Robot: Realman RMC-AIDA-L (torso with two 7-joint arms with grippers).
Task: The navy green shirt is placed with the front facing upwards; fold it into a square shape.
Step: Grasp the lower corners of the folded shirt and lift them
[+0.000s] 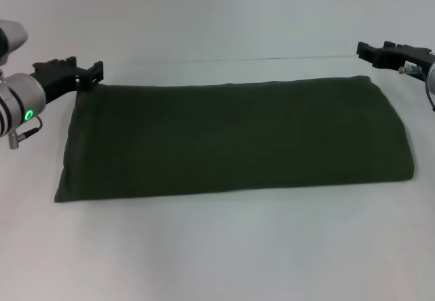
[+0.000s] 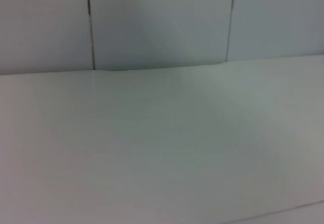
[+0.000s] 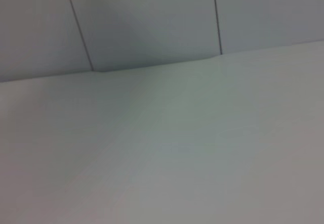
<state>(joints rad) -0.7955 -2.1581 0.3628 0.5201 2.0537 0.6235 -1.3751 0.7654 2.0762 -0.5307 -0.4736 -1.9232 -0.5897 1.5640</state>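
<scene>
Here the navy green shirt (image 1: 234, 138) lies folded, a soft, faintly creased oblong.

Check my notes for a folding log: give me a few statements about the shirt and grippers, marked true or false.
1. The shirt lies folded into a wide band on the table. True.
2. The "FREE!" lettering faces up. False: only plain dark green cloth shows.
3. The left gripper is at the shirt's far left corner. True.
4. The right gripper rests on the middle of the shirt. False: it is past the far right corner, off the cloth.
5. Both wrist views show the shirt close up. False: they show only bare table and wall.
</scene>
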